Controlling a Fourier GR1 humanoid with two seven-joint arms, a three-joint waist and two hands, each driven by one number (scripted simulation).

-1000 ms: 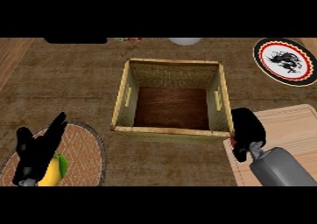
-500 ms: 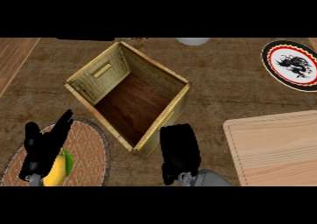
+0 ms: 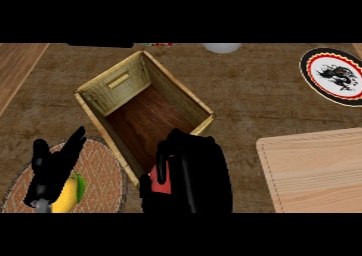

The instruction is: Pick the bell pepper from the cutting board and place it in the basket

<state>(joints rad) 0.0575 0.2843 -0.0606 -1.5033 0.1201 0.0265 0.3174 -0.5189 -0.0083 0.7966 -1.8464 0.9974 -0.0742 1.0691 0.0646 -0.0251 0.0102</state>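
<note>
Bell pepper mostly hidden in right hand, by basket

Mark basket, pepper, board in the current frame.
basket (image 3: 116, 84), head view, left wall by the handle slot.
pepper (image 3: 163, 184), head view, visible red patch.
board (image 3: 320, 170), head view, bare middle of its top.

The basket had straw-coloured woven walls and a dark reddish-brown plank floor. The right hand and left hand were black, and red of the bell pepper showed between the right one's fingers. The cutting board was pale wood and the bench mottled brown. A reddish-brown woven mat carried a yellow-and-green fruit. The plate had a black rim, a red zigzag ring and a white centre with a black figure.
</note>
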